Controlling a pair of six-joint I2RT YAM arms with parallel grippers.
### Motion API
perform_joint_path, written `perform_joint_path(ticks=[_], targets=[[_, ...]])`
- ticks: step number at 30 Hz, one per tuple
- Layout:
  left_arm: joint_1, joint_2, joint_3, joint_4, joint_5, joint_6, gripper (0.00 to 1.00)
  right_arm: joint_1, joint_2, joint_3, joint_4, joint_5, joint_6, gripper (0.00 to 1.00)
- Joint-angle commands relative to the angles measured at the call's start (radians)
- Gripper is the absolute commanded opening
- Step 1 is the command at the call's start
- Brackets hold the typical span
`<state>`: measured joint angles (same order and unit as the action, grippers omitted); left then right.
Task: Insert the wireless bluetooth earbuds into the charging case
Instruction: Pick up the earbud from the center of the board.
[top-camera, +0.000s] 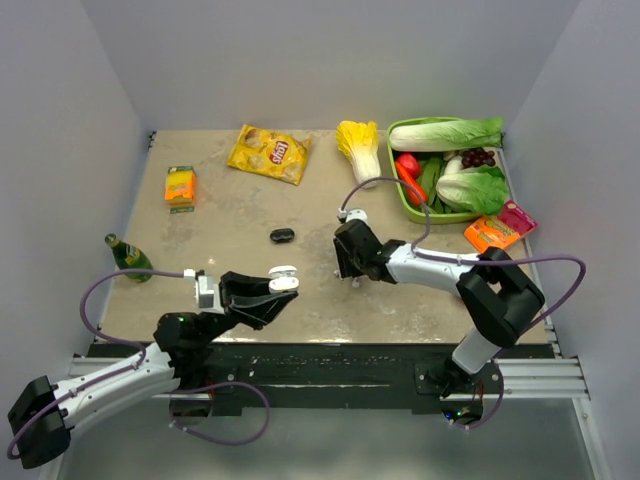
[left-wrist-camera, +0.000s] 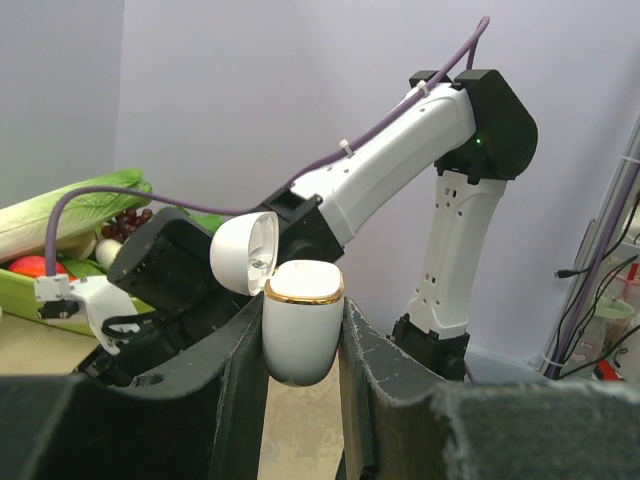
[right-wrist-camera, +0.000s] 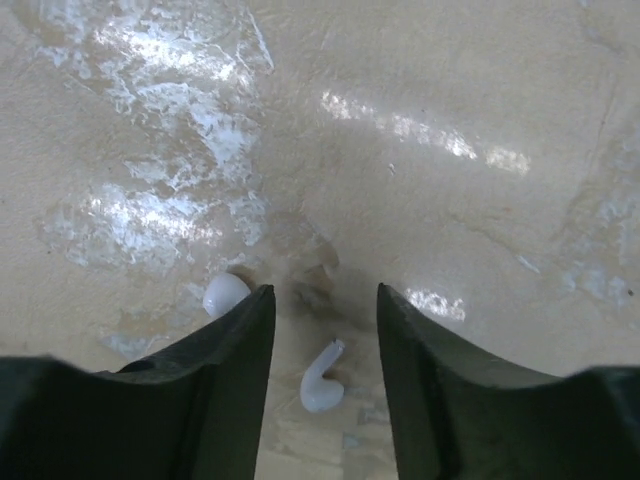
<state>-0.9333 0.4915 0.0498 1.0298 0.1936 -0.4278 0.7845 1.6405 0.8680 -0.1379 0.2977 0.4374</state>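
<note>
Charging case (left-wrist-camera: 303, 335), white, lid open, pinched in left hand (top-camera: 270, 291) above bench (top-camera: 230, 210); white earbud (right-wrist-camera: 322, 385) lying between fingers (right-wrist-camera: 200, 385) of spread right hand (right-wrist-camera: 322, 310), second white earbud (right-wrist-camera: 224, 294) beside one finger; both apparently yet to be inserted.

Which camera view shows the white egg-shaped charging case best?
The left wrist view: the white egg-shaped charging case stands large at the centre, lid open, gold rim clear, held in the left claw. The top external view shows the case only as a small white shape. The right wrist view does not show it.
</note>
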Motion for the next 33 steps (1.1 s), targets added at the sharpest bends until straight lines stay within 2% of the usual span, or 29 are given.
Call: perform_joint_path(ticks=[1,3,10,33], targets=[[-0.006,-0.013,-0.212,0.041,-0.014,-0.005,0.0,-0.002,-0.027,0.205,-0.204,-0.04,-0.011,0.55],[-0.007,-0.019,-0.212,0.041,-0.011,-0.002,0.0,-0.002,0.011,0.3,-0.274,-0.069,-0.035,0.56],[-0.007,-0.051,-0.217,0.035,0.0,-0.014,0.0,-0.002,0.136,0.431,-0.381,-0.144,-0.071,0.55],[-0.009,-0.064,-0.229,0.032,0.01,-0.032,0.0,0.058,0.206,0.382,-0.379,-0.137,-0.114,0.53]])
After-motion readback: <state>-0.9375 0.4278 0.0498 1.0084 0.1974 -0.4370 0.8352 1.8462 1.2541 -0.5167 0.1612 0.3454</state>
